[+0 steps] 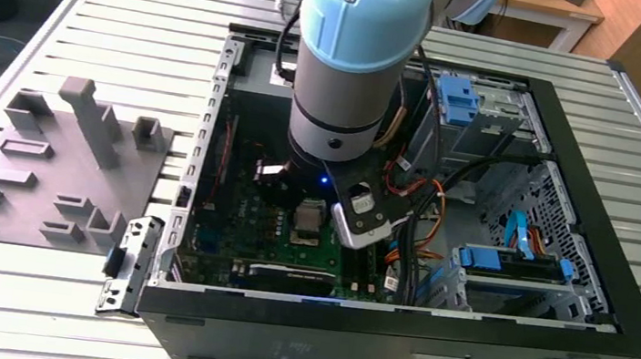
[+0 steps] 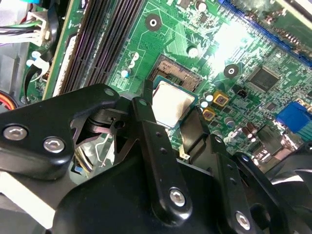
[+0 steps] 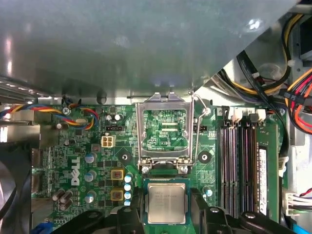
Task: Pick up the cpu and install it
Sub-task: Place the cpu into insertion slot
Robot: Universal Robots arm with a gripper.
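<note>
The cpu [image 2: 171, 100], a small square chip with a silvery top, sits between my gripper's [image 2: 170, 106] two black fingers, which press on its opposite edges. It hangs just over the motherboard socket [image 2: 176, 72], whose brown contact field shows past one edge of the chip. In the first wrist view the cpu [image 3: 166, 201] lies in line with the socket, right beside the raised metal load plate [image 3: 165, 127]. In the exterior view the gripper [image 1: 309, 221] is low inside the open computer case [image 1: 595, 333], over the green motherboard [image 1: 233, 242].
The socket lever [image 3: 199, 131] stands up beside the load plate. Memory sticks [image 3: 241, 165] run along one side of the socket, and cable bundles [image 3: 273, 73] hang past them. A grey moulded fixture [image 1: 53, 165] lies on the slatted table at the exterior view's left.
</note>
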